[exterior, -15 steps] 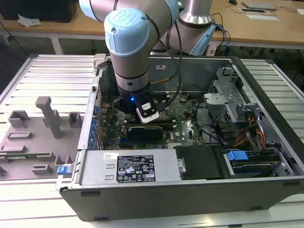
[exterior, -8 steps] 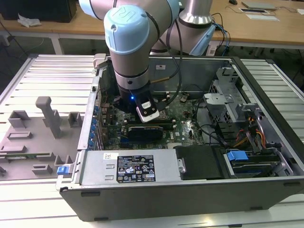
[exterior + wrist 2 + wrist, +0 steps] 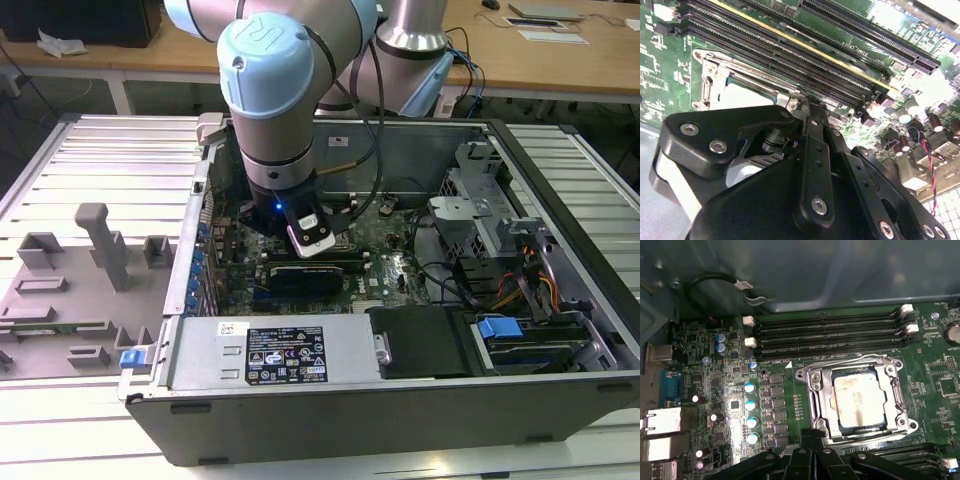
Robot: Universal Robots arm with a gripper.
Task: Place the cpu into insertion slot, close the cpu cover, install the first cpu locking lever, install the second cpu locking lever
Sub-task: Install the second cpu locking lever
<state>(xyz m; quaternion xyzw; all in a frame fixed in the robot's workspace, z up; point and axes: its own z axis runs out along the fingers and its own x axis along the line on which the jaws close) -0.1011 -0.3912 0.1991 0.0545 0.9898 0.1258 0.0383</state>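
The gripper hangs low inside the computer case, its fingers pressed together on nothing, tips at the near edge of the socket. Just beyond them the chip sits in the socket, the metal frame down around it.

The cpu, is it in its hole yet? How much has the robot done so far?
Yes. In the first wrist view the cpu sits in the insertion slot, and the cpu cover looks shut around it. The gripper is down at the socket's edge, touching a thin metal rod, likely a locking lever. Whether either lever is latched cannot be told, so the levers seem to be what is left.
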